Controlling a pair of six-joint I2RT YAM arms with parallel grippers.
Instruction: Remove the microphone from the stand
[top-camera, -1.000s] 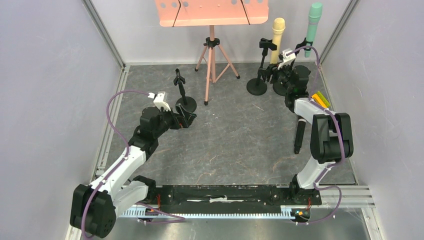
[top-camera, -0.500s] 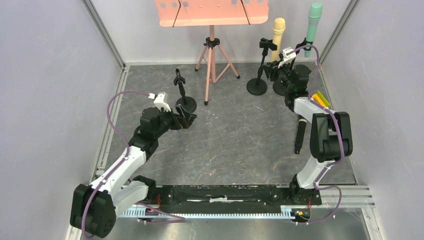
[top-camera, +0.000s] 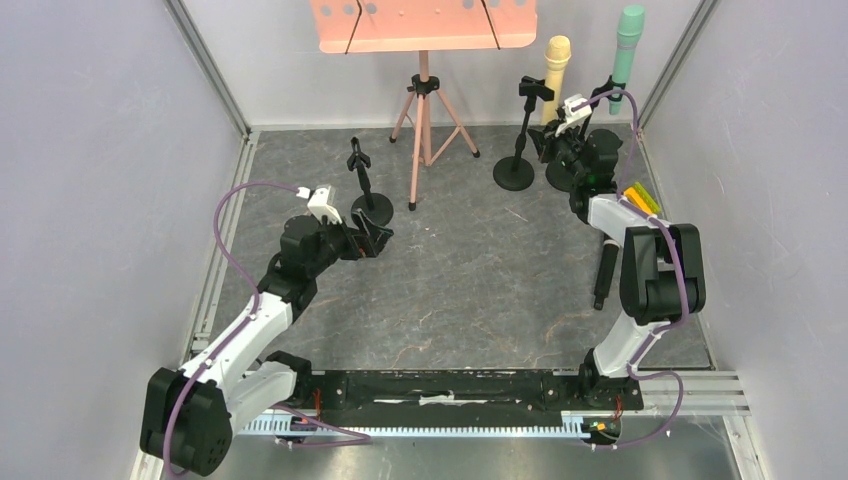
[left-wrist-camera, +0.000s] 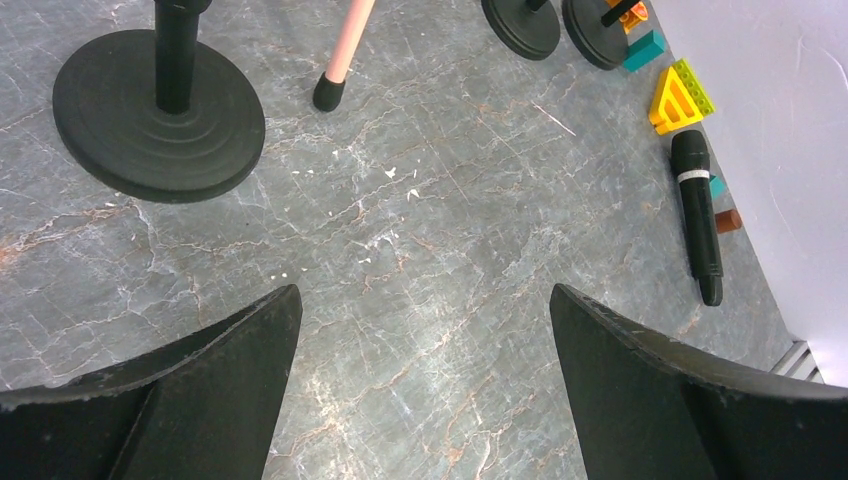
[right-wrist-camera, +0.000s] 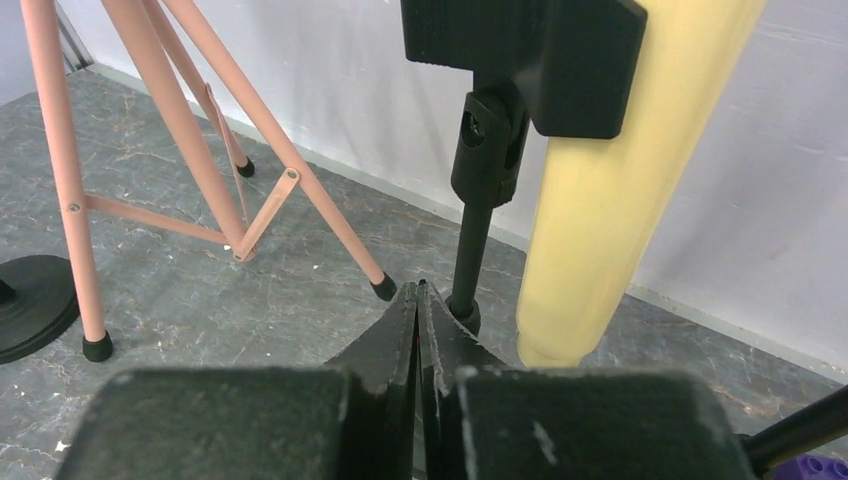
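Observation:
A pale yellow microphone stands upright at the back right, beside a green microphone. In the right wrist view the yellow microphone hangs just right of a black stand clip and its pole; whether that clip holds it I cannot tell. My right gripper is shut on nothing, its tips just in front of the pole. My left gripper stands wide open over bare floor, near a small empty stand.
A black microphone lies on the floor by the right arm. A pink tripod music stand stands at the back centre. Coloured blocks lie along the right wall. Two round stand bases sit together.
My right gripper's jaws have closed fully on nothing. The black microphone on the floor appears shifted slightly to the right. The left arm has not moved.

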